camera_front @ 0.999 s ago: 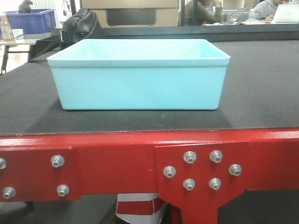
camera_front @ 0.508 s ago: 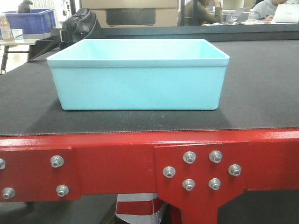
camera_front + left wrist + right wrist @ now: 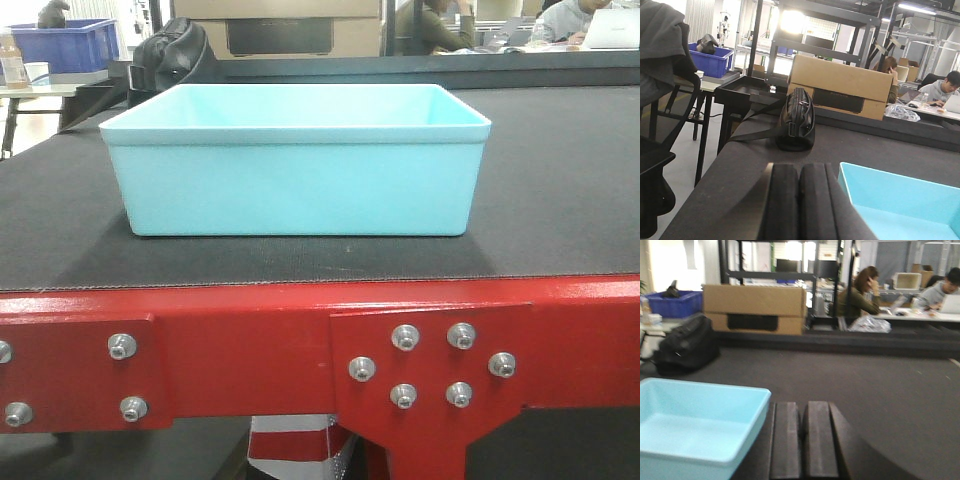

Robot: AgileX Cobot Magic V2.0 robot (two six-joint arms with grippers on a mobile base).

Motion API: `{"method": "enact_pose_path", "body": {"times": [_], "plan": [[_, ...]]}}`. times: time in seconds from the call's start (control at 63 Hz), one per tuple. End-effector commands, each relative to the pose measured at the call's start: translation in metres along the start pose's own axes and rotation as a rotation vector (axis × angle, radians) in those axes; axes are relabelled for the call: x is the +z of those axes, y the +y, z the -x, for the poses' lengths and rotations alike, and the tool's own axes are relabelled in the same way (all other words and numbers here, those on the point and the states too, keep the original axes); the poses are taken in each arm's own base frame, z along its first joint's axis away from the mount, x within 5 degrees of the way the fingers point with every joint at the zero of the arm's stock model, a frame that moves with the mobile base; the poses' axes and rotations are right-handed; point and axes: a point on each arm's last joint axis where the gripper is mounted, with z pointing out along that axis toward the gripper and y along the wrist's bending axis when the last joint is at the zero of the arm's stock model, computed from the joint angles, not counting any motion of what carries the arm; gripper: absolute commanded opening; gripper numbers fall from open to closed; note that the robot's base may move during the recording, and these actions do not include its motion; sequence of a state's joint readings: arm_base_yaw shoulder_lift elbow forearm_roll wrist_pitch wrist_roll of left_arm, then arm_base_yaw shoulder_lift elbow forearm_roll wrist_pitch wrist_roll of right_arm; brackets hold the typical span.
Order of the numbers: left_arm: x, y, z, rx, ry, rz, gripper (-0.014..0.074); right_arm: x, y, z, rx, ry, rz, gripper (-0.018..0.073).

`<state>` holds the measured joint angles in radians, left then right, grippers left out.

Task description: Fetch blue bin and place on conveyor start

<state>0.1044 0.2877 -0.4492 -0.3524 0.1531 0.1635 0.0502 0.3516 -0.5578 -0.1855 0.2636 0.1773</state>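
Black conveyor belt carries the blue bin; both grippers' fingers sit clenched and empty beside it, so a careless retreat could nudge it askew.

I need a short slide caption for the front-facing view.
Light cyan bin resting upright on the black conveyor belt, above the red bolted frame.

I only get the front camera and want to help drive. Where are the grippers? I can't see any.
Observer: Both flank the bin. The left gripper sits outside its left wall, shut.
Operator: And the other one?
Observer: The right gripper is outside the right wall, shut too, holding nothing.
Operator: Is anything behind the bin?
Observer: A black bag lies on the belt, apart from the bin.
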Motion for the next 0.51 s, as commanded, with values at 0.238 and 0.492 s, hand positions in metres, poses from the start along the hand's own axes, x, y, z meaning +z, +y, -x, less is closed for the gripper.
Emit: {"method": "enact_pose_path", "body": {"times": [0.238,0.492], "plan": [[-0.001,0.0,0.003,-0.002,-0.028,0.005,-0.0111,-0.012,-0.007,-0.093,-0.085,-0.075,-0.125,-0.0166],[-0.001,0.0,0.003,-0.002,-0.028,0.005,-0.0111,-0.022,-0.006,-0.137,-0.055,-0.068,-0.122,-0.0166]]}}
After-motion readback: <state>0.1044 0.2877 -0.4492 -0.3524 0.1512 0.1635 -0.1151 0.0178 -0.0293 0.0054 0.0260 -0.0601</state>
